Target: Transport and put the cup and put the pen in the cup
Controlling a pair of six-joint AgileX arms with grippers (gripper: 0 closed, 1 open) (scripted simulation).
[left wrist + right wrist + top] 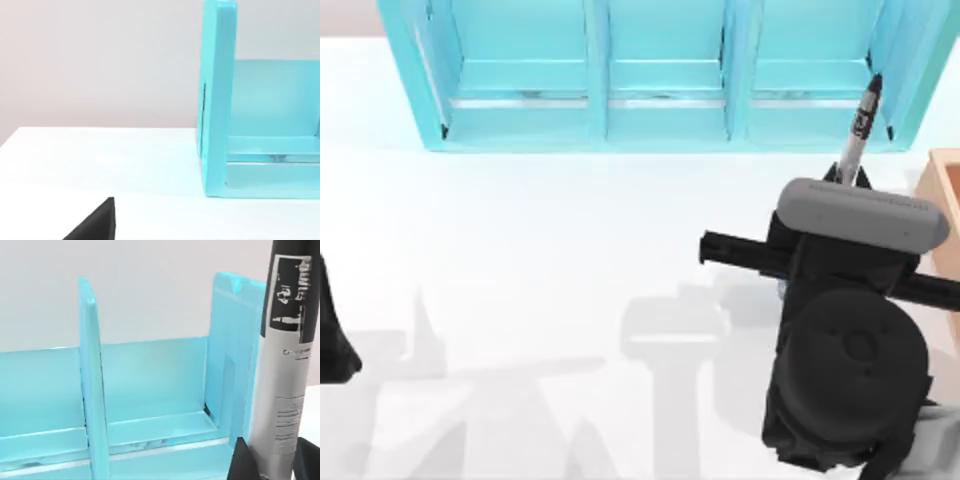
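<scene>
1. Near the tabletop's [570, 250] far right corner, the right end effector [847, 178] is clamped on the pen [860, 125], which rises tilted in front of the turquoise shelf's [665, 120] rightmost compartment.
2. From the right wrist, the pen's [285, 365] grey barrel stands between the black fingers [242, 462].
3. At the tabletop's left edge sits the left arm [332, 330], parked; whether its end effector is apart or together cannot be told.
4. A wooden box [942, 185] sits at the right edge.

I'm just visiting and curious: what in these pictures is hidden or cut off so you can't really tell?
- Pen: top view, lower end behind the right arm.
- Right gripper: right wrist view, fingers cut by the edge.
- Left gripper: left wrist view, one dark corner visible.
- Wooden object: top view, cut by the right edge.
</scene>
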